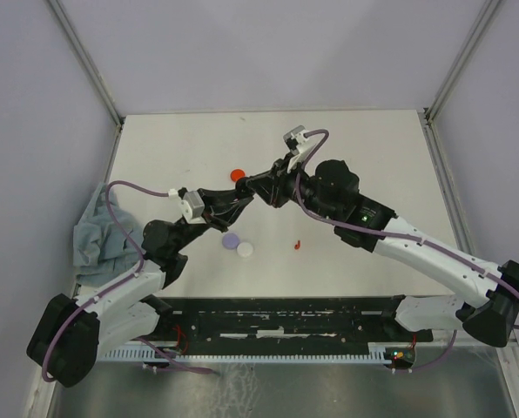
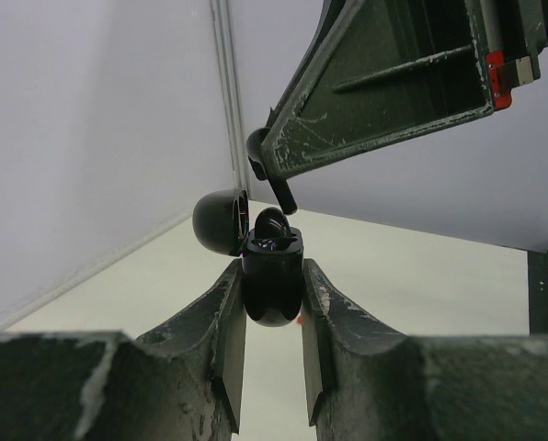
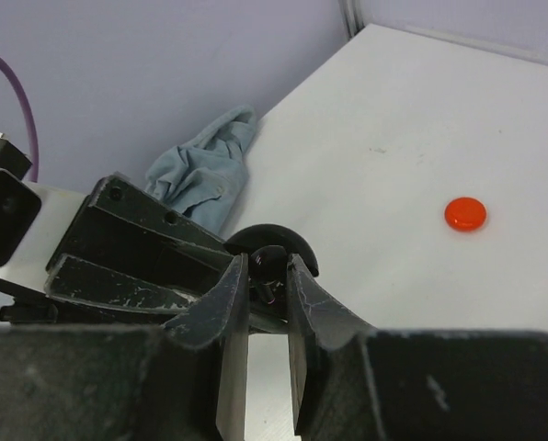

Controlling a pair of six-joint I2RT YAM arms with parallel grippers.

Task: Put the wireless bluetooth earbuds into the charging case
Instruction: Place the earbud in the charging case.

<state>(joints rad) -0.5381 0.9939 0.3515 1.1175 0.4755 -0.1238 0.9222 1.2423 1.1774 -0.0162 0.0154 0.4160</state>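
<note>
left fingers (image 2: 214, 331) squeeze the open case (image 2: 272, 280) with one earbud (image 2: 272, 223) inside; right fingers (image 3: 233, 322) pinch another earbud (image 2: 282, 193) just above it.

Black charging case (image 2: 273, 285) stands upright, lid open, one black earbud (image 2: 270, 223) seated inside, a second earbud (image 2: 281, 190) just above.

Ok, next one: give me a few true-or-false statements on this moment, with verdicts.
The left pincer grips the glossy black plastic charging case. True.
The case's domed lid is shut. False: it stands hinged open.
The right pincer holds a small black stemmed earbud just over the case. True.
The round red disc lies inside the case. False: it lies on the white table.
The crumpled blue-grey cloth lies at the table's left edge. True.
</note>
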